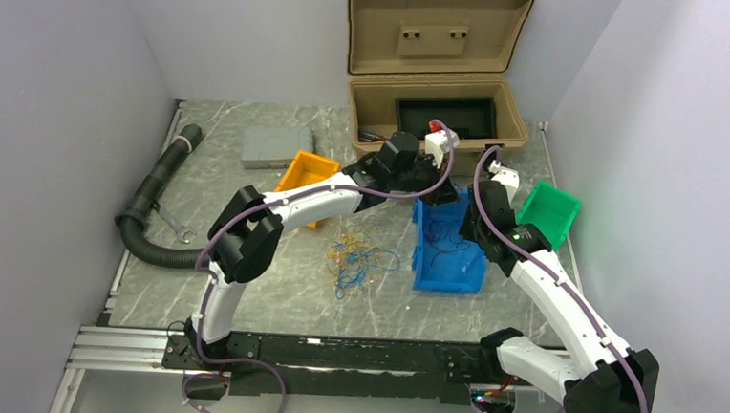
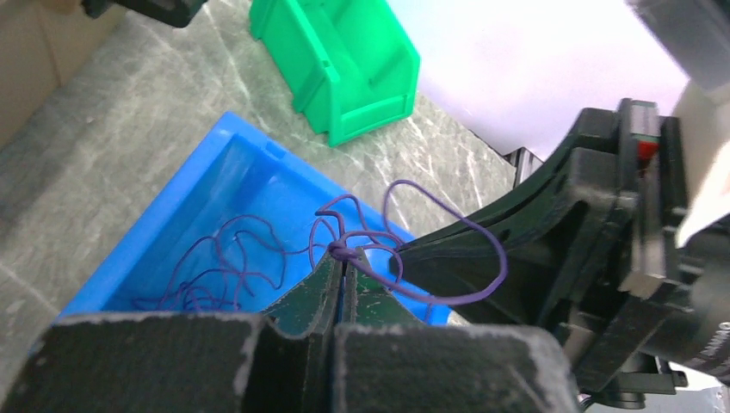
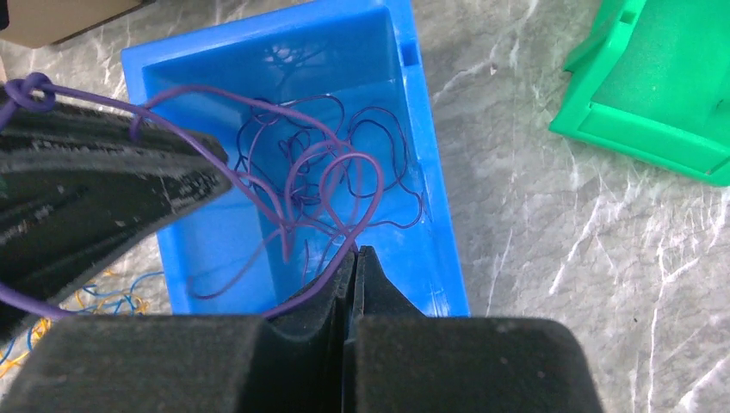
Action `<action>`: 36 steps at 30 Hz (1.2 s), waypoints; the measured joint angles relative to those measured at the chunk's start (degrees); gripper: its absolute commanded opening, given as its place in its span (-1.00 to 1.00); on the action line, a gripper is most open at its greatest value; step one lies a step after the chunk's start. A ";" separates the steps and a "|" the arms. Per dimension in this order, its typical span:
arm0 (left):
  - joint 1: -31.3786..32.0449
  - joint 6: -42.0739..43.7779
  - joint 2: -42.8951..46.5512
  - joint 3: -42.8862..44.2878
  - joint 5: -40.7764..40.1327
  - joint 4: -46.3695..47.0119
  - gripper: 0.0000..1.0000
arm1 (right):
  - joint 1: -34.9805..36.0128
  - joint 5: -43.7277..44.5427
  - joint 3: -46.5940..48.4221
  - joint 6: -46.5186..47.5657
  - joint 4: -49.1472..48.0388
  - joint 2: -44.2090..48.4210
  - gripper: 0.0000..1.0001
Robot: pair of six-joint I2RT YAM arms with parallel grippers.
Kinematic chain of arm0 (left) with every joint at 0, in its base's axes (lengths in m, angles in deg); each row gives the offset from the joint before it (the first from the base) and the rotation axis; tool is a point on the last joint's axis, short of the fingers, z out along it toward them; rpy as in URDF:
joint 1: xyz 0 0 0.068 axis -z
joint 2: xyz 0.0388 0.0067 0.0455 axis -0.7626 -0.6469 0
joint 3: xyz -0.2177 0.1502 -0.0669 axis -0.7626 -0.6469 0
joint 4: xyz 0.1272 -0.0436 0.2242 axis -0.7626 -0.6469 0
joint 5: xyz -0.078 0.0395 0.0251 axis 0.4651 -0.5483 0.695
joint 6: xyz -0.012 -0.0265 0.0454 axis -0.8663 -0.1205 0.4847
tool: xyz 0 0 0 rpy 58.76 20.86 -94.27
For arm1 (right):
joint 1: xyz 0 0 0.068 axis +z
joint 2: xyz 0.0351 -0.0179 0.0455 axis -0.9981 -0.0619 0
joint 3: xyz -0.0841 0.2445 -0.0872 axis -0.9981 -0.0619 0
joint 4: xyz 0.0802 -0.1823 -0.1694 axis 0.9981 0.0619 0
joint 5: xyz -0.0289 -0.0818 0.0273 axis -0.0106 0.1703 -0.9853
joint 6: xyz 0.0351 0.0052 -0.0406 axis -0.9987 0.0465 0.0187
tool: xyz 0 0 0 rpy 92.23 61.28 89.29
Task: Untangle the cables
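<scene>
Left pincer (image 2: 343,262) and right pincer (image 3: 355,261) are each clenched on the purple cable (image 3: 30,90) over the blue bin (image 3: 435,215), where we see more of it looped; yellow and blue cables (image 1: 358,259) lie mid-frame on the desk (image 1: 270,287).

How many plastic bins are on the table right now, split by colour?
Orange bin: 1
Blue bin: 1
Green bin: 1
Total: 3
</scene>
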 measured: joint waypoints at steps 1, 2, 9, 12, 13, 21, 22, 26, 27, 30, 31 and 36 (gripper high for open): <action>0.37 -0.11 -0.26 0.59 -0.09 -0.22 -1.00 | -0.22 0.00 -0.04 -0.02 -0.15 0.00 -1.00; 0.74 -0.24 -0.39 1.11 -0.28 -0.37 -0.98 | -0.39 0.00 -0.07 -0.09 -0.31 0.00 -1.00; 1.97 1.22 -0.39 2.91 -6.27 -6.62 0.17 | -0.72 -1.38 -2.27 -0.57 -2.49 0.24 0.30; 1.90 3.02 -0.39 3.82 -10.01 -13.35 0.63 | -0.72 -1.95 -2.73 -0.63 -2.60 0.24 0.36; 1.79 3.54 -0.35 4.09 -11.43 -15.47 0.82 | -0.72 -2.01 -2.73 -0.68 -2.62 0.31 0.41; 1.60 6.19 5.90 3.17 -17.92 -26.27 0.99 | -0.72 -2.27 -2.32 -0.74 -2.23 3.26 0.67; 1.60 6.51 7.78 2.93 -18.32 -27.36 0.99 | -0.72 -2.47 -2.19 -0.76 -2.10 3.54 0.70; 1.60 7.58 14.95 1.70 -20.04 -29.00 0.99 | -0.72 -4.98 -1.86 0.07 -1.99 4.85 0.86; 1.60 8.02 16.92 1.01 -20.59 -29.42 0.99 | -0.72 -5.86 -1.86 0.61 -1.99 5.20 0.89; 1.60 9.01 22.80 -2.03 -22.82 -31.76 0.99 | -0.68 -9.44 -1.73 2.69 -1.90 5.90 0.91; 1.60 9.35 24.61 -3.43 -23.87 -32.39 0.99 | -0.52 -10.91 -1.42 3.43 -1.73 5.92 0.90; 0.74 9.88 34.67 -15.30 -29.79 -38.05 0.99 | 0.37 -18.21 -0.85 5.99 -2.01 5.95 0.79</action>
